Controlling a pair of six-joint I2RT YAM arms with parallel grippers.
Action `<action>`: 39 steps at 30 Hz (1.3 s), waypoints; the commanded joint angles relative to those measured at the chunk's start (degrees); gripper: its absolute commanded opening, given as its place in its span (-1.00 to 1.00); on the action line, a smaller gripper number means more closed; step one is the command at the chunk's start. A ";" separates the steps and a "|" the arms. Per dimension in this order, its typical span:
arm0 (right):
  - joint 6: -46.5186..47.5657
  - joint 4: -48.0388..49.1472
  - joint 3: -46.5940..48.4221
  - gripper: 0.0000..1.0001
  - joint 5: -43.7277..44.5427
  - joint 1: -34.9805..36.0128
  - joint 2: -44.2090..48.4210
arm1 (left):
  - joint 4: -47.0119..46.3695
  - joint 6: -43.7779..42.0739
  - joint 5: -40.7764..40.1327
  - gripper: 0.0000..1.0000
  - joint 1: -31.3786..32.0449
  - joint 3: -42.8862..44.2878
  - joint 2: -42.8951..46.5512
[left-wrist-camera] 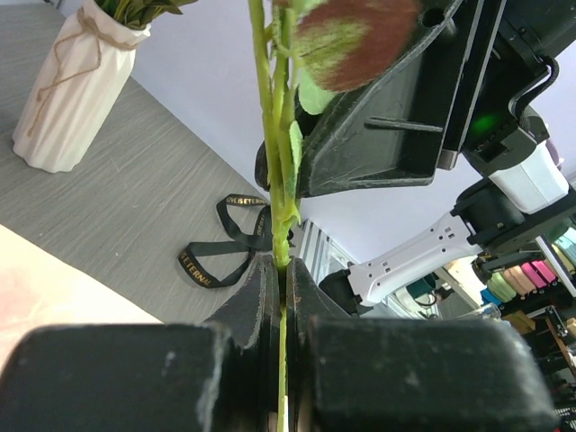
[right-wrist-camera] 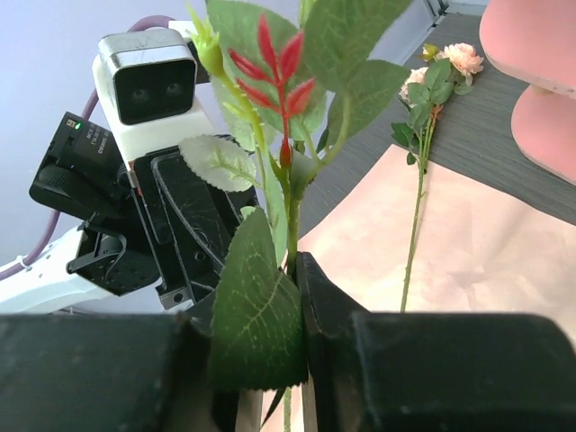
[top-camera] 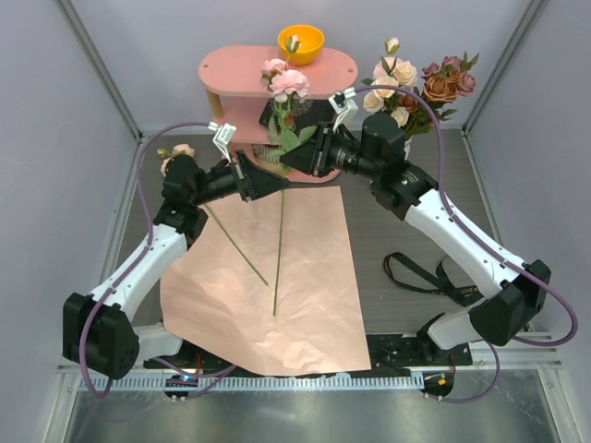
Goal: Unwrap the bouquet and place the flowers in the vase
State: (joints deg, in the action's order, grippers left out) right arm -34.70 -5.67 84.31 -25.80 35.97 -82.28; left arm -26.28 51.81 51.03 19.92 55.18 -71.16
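Over the paper (top-camera: 314,277), the flower (top-camera: 279,249) (bloom farthest) runs near-far.

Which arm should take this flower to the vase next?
Right. Both pincers clamp the same flower stem, but the vase stands far right, close behind the right pincer. The left pincer would probably have to reach across the right arm to get there.

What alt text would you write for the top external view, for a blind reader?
The left gripper and right gripper both grip one pink rose stem above unfolded salmon wrapping paper. A second rose lies partly on it at left; a black ribbon lies at right, more roses stand behind.
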 commanded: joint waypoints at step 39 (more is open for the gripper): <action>67.91 31.77 -1.18 -0.98 67.03 0.69 20.68 | 16.43 -12.96 -4.09 0.84 1.61 6.61 4.62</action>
State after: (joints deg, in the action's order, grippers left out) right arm 22.90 14.59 79.42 40.66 36.71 -55.51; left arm -11.92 42.37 48.80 21.37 59.77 -67.96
